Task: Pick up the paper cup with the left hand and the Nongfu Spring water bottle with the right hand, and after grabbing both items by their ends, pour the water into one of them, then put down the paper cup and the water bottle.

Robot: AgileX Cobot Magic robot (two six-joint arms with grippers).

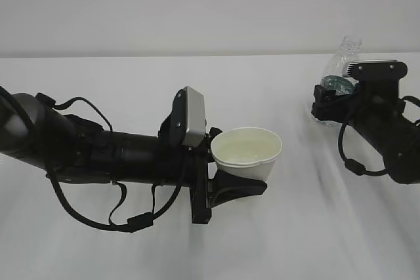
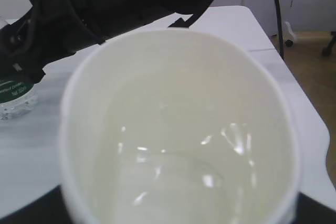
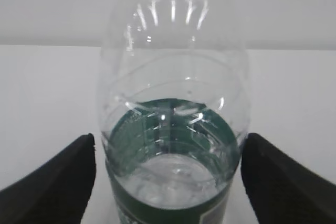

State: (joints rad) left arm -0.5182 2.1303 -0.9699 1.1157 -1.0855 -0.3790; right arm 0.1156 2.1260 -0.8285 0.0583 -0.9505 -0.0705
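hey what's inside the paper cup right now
Clear water lies in the bottom of the paper cup, glinting in the left wrist view. How deep it is cannot be judged; nothing else shows inside.

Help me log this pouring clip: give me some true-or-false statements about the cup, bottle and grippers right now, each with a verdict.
1. The paper cup is held by the left gripper. True.
2. The paper cup is dry inside. False: water lies in it.
3. The right gripper squeezes the water bottle. False: its fingers stand clear on both sides.
4. The water bottle stands upright on the table. True.
5. The water bottle has a cap on. False: its neck is open.
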